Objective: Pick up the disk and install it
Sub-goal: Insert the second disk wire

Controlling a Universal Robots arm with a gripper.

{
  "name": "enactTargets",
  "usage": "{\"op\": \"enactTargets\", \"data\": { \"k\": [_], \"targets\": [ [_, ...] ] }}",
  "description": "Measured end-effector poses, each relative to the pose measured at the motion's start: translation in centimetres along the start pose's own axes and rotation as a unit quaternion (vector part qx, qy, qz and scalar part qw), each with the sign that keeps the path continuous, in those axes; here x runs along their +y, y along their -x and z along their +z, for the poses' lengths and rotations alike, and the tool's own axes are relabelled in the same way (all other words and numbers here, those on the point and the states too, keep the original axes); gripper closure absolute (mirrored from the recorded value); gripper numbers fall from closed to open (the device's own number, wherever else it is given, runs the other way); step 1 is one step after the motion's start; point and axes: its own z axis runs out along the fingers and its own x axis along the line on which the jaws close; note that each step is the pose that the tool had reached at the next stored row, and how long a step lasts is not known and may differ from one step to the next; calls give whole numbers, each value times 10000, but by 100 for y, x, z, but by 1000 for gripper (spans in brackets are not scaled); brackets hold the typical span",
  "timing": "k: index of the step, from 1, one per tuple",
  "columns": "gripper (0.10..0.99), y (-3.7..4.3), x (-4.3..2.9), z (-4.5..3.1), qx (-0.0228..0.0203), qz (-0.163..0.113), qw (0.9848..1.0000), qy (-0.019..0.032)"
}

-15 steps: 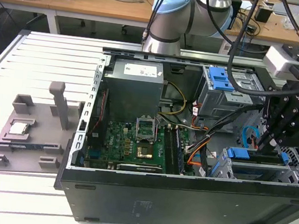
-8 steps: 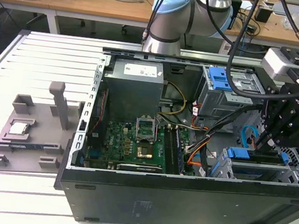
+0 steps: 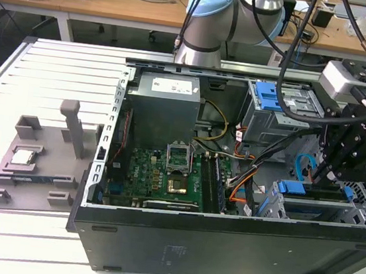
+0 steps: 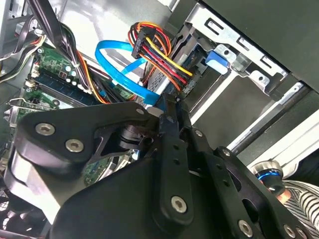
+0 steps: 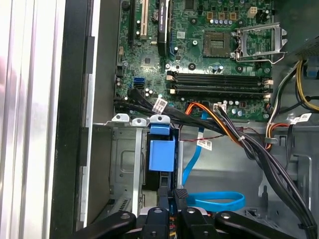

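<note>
The disk (image 3: 315, 205) lies in the lower drive cage (image 3: 362, 199) at the exterior view's right, inside the open computer case, dark narrow edge up with blue carrier plastic at both ends. In the first wrist view its blue carrier end (image 5: 162, 154) sits in the grey cage slot. My gripper (image 3: 316, 175) reaches down into the case right over the disk. In both wrist views the black fingers (image 5: 173, 195) are nearly closed with a small gap, tips at the disk's dark edge. The fingertips (image 4: 168, 107) stand just beside the red, yellow and black power wires (image 4: 154, 50).
A blue data cable (image 5: 219, 199) loops on the case floor near the fingers. Cable bundles (image 5: 239, 139) cross between cage and motherboard (image 3: 159, 171). An upper cage with a blue latch (image 3: 268, 94) stands behind. A grey fixture (image 3: 32, 165) holding a CPU chip (image 3: 23, 156) lies outside the case.
</note>
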Motion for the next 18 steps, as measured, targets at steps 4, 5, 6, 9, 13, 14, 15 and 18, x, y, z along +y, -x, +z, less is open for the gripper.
{"op": "enactTargets", "data": {
  "k": [4,5,6,9,13,14,15,18],
  "targets": [
    [925,2,31,15,-1,-1,10000,0],
    [925,2,40,16,-2,-1,10000,1],
    [925,3,47,16,-2,-1,10000,0],
    [925,4,88,19,-2,0,10000,-8],
    [925,4,100,4,-7,0,10000,-15],
    [925,3,97,-12,-7,0,10000,-15],
    [925,2,92,-31,-3,0,10000,-15],
    [925,-2,66,-53,-4,0,10000,-10]
  ]
}}
